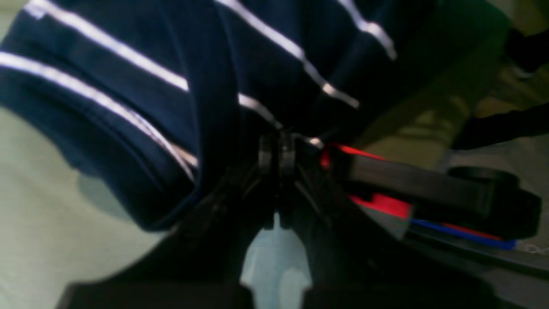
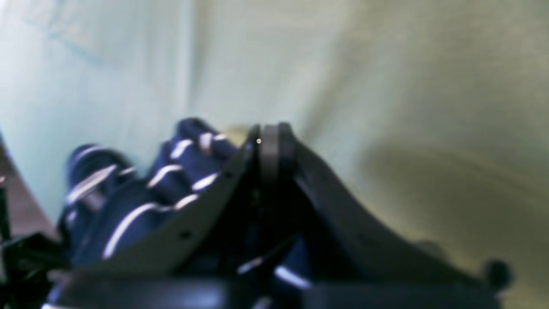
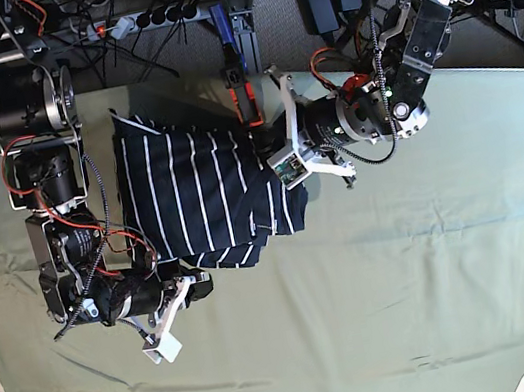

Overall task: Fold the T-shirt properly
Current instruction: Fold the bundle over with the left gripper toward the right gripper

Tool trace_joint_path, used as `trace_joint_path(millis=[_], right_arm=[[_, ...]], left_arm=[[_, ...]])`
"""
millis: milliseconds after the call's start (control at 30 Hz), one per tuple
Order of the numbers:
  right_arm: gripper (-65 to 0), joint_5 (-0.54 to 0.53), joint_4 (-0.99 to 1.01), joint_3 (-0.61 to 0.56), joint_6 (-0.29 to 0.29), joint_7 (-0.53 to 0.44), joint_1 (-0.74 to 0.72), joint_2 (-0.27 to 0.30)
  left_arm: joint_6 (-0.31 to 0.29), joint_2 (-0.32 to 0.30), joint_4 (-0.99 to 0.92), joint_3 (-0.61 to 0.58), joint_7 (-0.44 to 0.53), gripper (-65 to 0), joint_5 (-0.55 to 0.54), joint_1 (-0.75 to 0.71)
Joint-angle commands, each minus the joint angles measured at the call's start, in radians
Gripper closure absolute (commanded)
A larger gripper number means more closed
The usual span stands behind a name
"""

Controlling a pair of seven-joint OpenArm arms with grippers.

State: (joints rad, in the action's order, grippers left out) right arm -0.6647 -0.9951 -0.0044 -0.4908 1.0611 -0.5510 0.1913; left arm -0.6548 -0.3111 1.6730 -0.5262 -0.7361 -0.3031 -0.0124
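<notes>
The navy white-striped T-shirt (image 3: 191,193) is held up, at least in part, between my grippers over the olive table cloth (image 3: 409,282), left of centre in the base view. My left gripper (image 3: 264,147) sits at the shirt's right edge. In its wrist view the left gripper (image 1: 276,150) is shut, pinching a gathered fold of T-shirt (image 1: 128,86) that hangs over it. My right gripper (image 3: 199,280) is at the shirt's lower edge. Its wrist view shows the right gripper (image 2: 270,139) shut, with bunched striped T-shirt (image 2: 150,189) beside its left finger and running under the fingers.
A power strip (image 3: 149,18), cables and arm mounts crowd the back edge of the table. A red and black clamp (image 3: 240,93) stands just behind the shirt. The same red and black clamp (image 1: 386,180) shows blurred at the right of the left wrist view.
</notes>
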Motion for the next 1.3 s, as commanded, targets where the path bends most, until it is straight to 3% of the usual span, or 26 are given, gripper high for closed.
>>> trace_joint_path(millis=[0, 433, 933, 1267], right_arm=[[0.0, -0.037, -0.019, 0.003, -0.067, 0.006, -0.022, 0.023], [0.0, -0.273, -0.193, 0.004, -0.071, 0.062, 0.181, 0.192], [0.0, -0.278, -0.505, 0.023, -0.071, 0.069, 0.475, 0.190], [0.0, -0.278, -0.603, 0.043, -0.071, 0.077, 0.542, 0.184]], left_arm=[[-0.011, -0.002, 0.013, 0.004, 0.014, -0.5, 0.003, 0.022], [-0.005, -0.021, 0.008, 0.002, 0.060, -0.5, 0.031, 0.115], [-0.003, 0.098, -0.318, -0.005, 0.097, -0.5, 0.031, 0.266], [-0.003, 0.213, -0.329, -0.005, 0.105, -0.5, 0.031, 0.314]])
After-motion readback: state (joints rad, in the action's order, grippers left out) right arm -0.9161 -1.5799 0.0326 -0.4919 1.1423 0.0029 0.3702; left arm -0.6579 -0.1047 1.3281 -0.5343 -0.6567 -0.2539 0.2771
